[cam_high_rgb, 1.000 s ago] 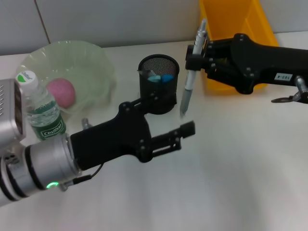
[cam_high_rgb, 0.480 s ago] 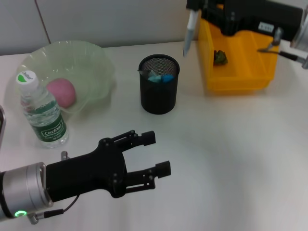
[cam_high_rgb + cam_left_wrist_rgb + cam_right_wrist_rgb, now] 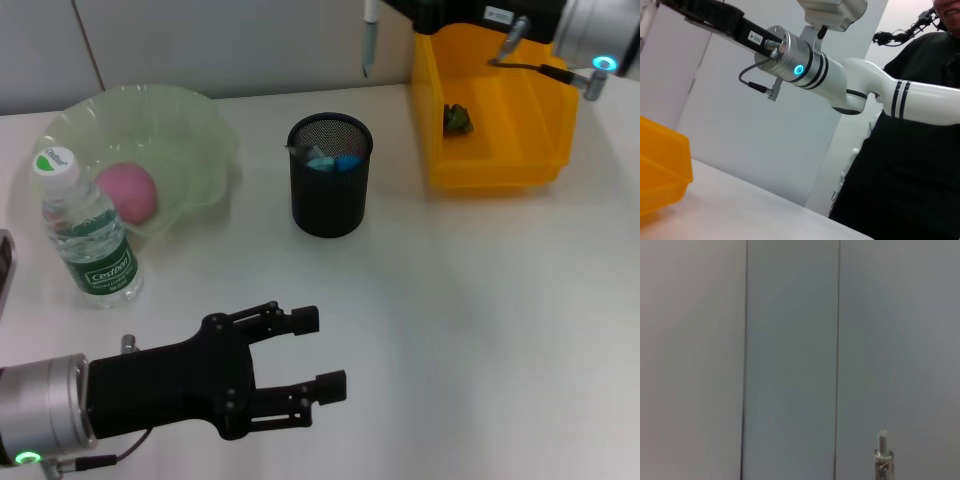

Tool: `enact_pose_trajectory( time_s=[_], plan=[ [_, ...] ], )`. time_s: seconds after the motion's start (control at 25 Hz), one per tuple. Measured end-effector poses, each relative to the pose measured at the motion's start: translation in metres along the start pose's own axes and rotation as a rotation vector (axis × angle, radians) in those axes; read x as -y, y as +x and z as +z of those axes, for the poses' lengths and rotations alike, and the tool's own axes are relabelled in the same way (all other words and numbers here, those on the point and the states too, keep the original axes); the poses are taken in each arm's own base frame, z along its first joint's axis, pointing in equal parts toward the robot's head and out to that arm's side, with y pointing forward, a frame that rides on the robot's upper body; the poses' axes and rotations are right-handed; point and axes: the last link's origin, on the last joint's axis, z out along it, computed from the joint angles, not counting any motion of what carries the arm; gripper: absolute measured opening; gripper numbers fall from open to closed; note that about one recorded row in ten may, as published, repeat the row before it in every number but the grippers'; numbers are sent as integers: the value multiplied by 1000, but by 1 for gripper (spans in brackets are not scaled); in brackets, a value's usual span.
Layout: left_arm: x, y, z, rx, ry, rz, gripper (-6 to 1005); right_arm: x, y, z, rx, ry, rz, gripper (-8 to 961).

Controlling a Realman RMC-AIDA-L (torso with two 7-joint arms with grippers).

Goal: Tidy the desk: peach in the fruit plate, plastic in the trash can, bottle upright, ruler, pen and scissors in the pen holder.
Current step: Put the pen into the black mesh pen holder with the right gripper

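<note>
A white tabletop is sitting in front of a pale grey panelled wall.

On the far left, a see-through green fruit plate is holding a pink peach. Just beside the plate, on its near left, a water bottle with a green label is standing upright. In the middle, a black mesh pen holder is standing with blue-handled things poking up inside; it is hard to tell just what they are. On the far right, a yellow trash can is lying open with a small dark green scrap inside.

The pen is grey and thin, hanging tip down, high over the far edge of the tabletop, a little to the far right of the pen holder. The right end effector is reaching in from the top right edge, and it is pinching the top of the pen. In the right wrist view, only the pen's small metal end is showing against the wall.

The left end effector is hovering low over the near left of the tabletop, with its black fingers spread apart and nothing between them.
</note>
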Motion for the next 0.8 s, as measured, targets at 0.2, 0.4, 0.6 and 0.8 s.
enact_pose_trajectory(
  time_s=[0.2,0.4,0.6,0.8],
  plan=[
    [1,2,-7,-13,8,-4,829,-5,6,17,-56,3,-30,132],
    [2,3,-11,-13,15,-9,829,-13,21,29,-118,-2,-24,131],
    [1,2,-13,-10,16,-12,829,-18,36,36,-120,12,31,131],
    [2,1,-16,-1,18,-8,829,-20,51,39,-143,28,50,132]
  ],
)
